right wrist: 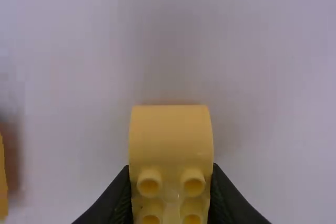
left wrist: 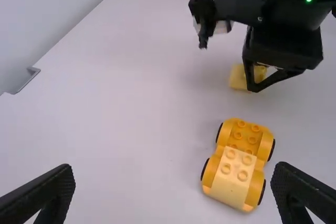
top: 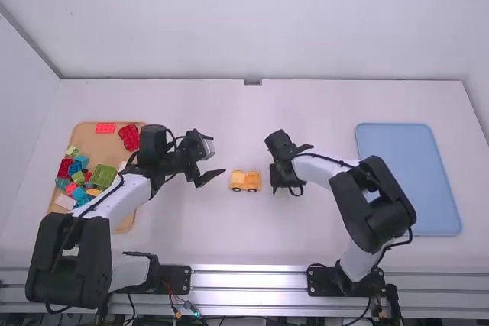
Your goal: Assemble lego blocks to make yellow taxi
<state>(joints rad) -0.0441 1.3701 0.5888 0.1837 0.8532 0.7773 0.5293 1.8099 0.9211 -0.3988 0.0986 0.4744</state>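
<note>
My left gripper (top: 210, 175) stands open over the table, left of the small yellow wheeled car (top: 245, 182). In the left wrist view, the left gripper (left wrist: 173, 192) has nothing between its fingers; the car (left wrist: 237, 163) carries a paler yellow block (left wrist: 234, 174) on one end. My right gripper (top: 286, 191) is low, just right of the car. The right wrist view shows the right gripper (right wrist: 170, 195) shut on a curved yellow block (right wrist: 171, 135) with studs. The left wrist view also has this block (left wrist: 238, 77) beside the right gripper's finger.
On the left, a tan tray (top: 98, 143) holds a red brick (top: 129, 137), a green brick (top: 102, 176) and many other colored bricks. A blue tray (top: 409, 181) lies at the right, beyond the right arm.
</note>
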